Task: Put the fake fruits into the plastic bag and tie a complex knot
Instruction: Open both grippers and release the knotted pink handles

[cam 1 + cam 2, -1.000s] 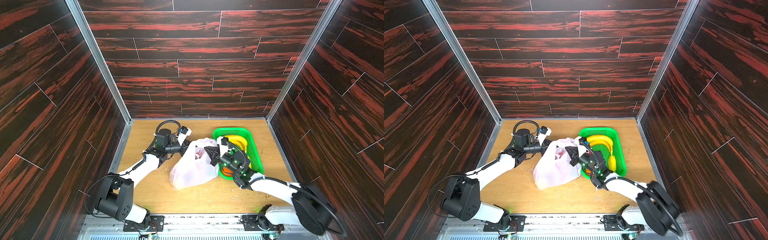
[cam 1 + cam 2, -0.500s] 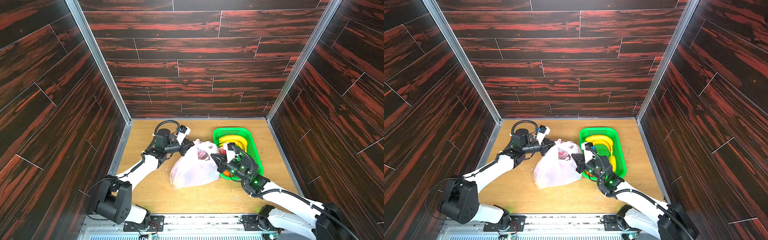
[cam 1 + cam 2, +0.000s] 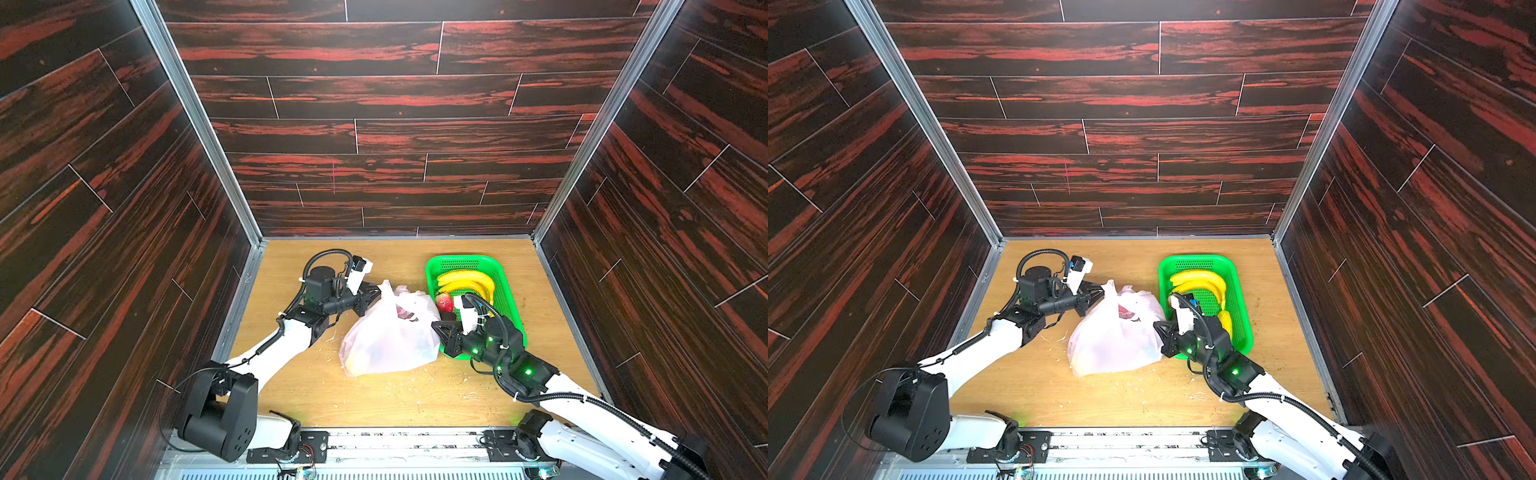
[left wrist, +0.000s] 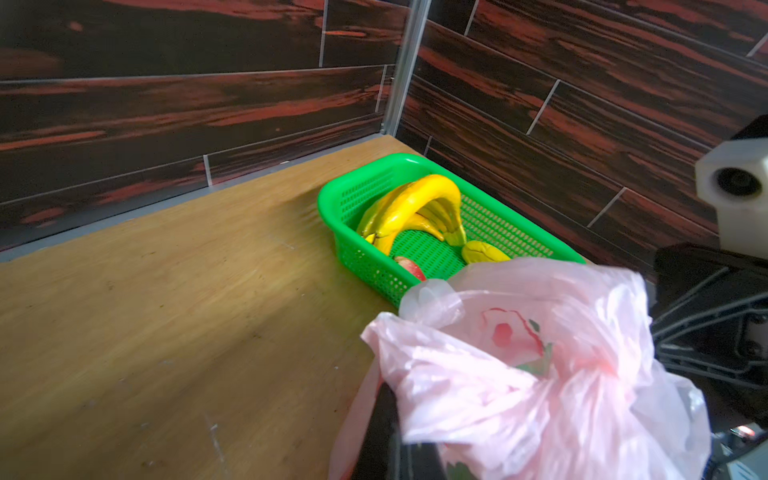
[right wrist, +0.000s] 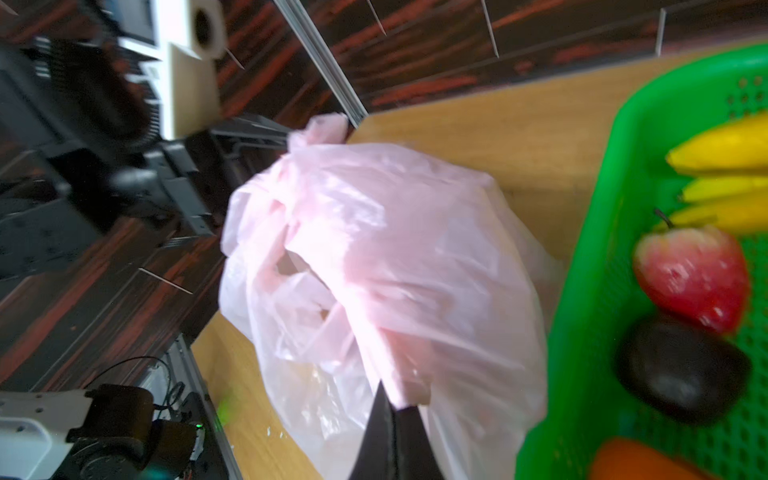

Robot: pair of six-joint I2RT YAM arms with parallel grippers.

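Left fingers [image 4: 380,428] closed on the top strip of the thin translucent whitish-pink plastic bag [image 3: 386,340], at its far-left corner. Right fingers [image 5: 395,444] also closed, pinching a fold of film on the bag's basket side. Bag sits slumped on the wooden tabletop [image 3: 395,399], just beside the green mesh plastic basket [image 3: 461,258], w/ a few shapes showing through the film. Still in the basket: yellow banana bunch [image 3: 467,282], red fruit [image 5: 692,278], dark purple ball [image 5: 681,374], orange fruit [image 5: 640,461]. Vs. a sec ago: right fingers have dropped from up by the bag mouth and pulled back toward the near edge, taking film along, and the arm behind them has straightened out. Left fingers approx. where they were. The mouth is less covered now, and something pinkish-red shows inside. Meaning, prob.: the bag is being stretched betw. two grips, to open or reset the mouth, not to load. Both arms are busy, so no fruit can go in till one lets go. Loading only partly done; handles loose, no knot yet.
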